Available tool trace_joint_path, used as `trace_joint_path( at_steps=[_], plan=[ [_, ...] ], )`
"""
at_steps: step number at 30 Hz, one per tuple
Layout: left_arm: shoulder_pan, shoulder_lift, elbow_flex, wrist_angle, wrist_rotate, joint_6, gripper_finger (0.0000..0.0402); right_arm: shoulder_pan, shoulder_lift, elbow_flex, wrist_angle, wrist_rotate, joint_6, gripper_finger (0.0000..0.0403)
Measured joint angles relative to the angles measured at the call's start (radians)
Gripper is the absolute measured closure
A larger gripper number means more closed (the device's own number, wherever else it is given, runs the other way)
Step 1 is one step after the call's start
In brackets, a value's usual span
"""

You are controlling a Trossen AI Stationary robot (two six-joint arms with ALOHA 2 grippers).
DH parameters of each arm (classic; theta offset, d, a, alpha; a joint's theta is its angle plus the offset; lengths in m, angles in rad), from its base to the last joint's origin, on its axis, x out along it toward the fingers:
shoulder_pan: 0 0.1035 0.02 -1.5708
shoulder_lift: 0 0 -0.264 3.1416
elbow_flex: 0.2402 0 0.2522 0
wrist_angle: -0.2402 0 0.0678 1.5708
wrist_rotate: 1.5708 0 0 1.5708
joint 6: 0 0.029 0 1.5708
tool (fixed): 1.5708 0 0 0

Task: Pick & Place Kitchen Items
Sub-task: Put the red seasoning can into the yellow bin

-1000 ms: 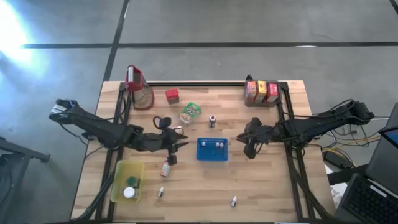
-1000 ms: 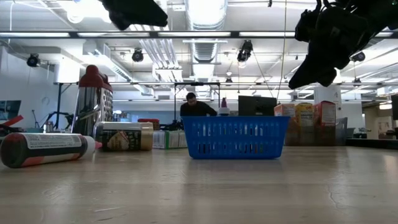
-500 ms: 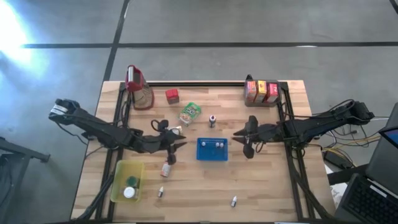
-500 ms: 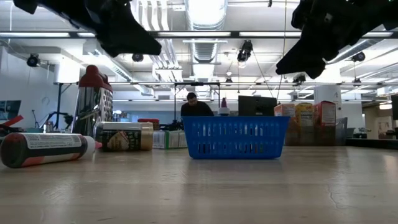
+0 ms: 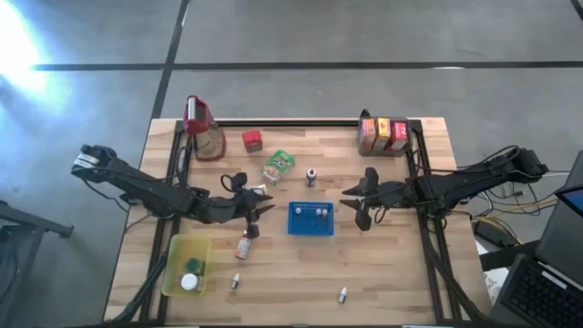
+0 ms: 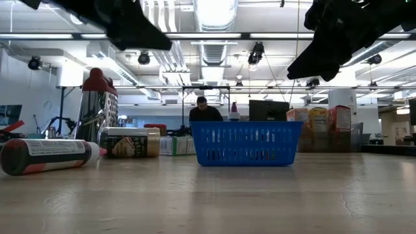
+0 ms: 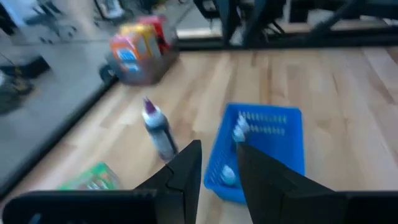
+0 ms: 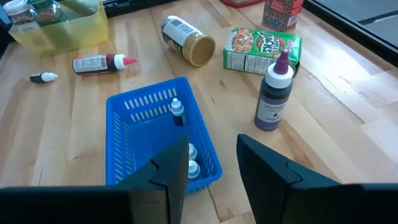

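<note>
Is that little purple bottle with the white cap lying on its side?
No, in the right wrist view the purple bottle stands upright on the table beside the green carton.

One blue tray (image 5: 311,220), five cartons (image 5: 383,134), four loose white-capped bottles (image 5: 236,281).

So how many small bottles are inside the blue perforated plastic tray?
3: one dark white-capped bottle standing near one corner, and two white-capped ones together near one end wall. The blue perforated plastic tray may hide more behind its walls.

large print can be read on the green carton (image 8: 261,50); print on the lying bottle (image 8: 102,63) is too small.
</note>
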State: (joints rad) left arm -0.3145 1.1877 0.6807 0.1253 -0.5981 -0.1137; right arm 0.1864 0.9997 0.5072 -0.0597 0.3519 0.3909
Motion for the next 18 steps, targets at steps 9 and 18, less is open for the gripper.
trace_joint_path(
  at_steps=[9, 18],
  plan=[
    [0.003, 0.000, 0.047, 0.002, -0.021, 0.029, 0.0293, 0.000, 0.000, -0.003, -0.001, 0.000, 0.001, 0.0252],
    [0.033, -0.009, 0.112, -0.195, -0.002, -0.064, 0.0230, 0.000, 0.000, -0.004, -0.001, 0.000, -0.002, 0.0238]
  ],
)
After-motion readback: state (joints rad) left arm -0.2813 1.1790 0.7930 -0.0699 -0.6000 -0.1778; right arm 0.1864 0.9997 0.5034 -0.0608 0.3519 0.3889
